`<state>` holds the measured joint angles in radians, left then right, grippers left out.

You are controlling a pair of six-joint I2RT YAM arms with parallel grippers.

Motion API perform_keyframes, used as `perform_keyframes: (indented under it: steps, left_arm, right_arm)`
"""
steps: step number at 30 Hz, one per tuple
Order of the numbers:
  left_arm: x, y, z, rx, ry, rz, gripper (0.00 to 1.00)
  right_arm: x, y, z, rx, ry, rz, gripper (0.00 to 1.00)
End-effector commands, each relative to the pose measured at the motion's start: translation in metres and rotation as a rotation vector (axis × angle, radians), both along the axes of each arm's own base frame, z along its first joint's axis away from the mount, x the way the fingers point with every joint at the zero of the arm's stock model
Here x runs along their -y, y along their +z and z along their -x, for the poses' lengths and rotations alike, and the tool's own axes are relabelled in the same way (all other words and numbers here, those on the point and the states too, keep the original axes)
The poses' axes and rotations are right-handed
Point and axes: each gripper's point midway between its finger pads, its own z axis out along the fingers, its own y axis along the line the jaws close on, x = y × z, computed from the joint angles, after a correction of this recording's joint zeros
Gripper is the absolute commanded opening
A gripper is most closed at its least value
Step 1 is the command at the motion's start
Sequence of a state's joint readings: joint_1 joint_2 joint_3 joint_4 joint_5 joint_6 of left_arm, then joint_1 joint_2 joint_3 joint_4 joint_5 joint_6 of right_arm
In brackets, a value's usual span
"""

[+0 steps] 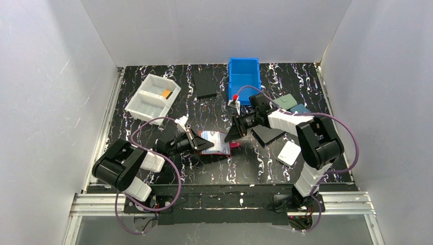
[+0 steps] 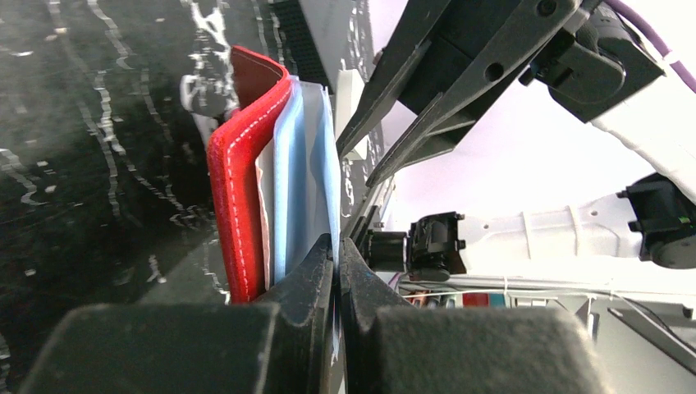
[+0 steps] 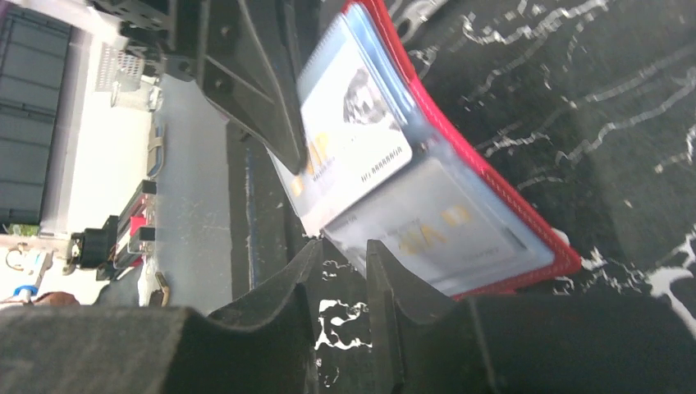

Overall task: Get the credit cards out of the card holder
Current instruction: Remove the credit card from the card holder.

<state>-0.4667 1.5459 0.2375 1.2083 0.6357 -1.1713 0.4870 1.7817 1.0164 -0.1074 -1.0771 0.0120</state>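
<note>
card holder (image 2: 235,205): red stitched leather, glossy plastic inside | table (image 2: 82,164): glossy marbled

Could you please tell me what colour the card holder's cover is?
The card holder is red; left wrist view.

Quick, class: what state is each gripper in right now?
Left gripper: closed, pinching the card holder at its edge.
Right gripper: open, holding nothing.
</note>
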Motion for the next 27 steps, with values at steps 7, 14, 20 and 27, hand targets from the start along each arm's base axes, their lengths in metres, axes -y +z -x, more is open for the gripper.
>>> perform_keyframes:
  steps: [7, 14, 20, 27]
  left_arm:
    - [0.013, 0.044, 0.004, 0.168, -0.024, 0.072, 0.0]
    - [0.015, 0.048, 0.004, 0.194, -0.018, 0.071, 0.0]
    - [0.016, 0.053, 0.004, 0.213, -0.009, 0.078, 0.0]
    - [0.019, 0.062, 0.003, 0.235, -0.011, 0.095, 0.0]
  right_arm:
    - [-0.001, 0.052, 0.005, 0.064, 0.037, -0.167, 0.37]
    - [-0.001, 0.055, 0.004, 0.035, 0.024, -0.186, 0.39]
    - [-0.002, 0.051, 0.004, -0.005, 0.008, -0.179, 0.46]
    - [-0.003, 0.047, 0.002, -0.036, -0.006, -0.174, 0.5]
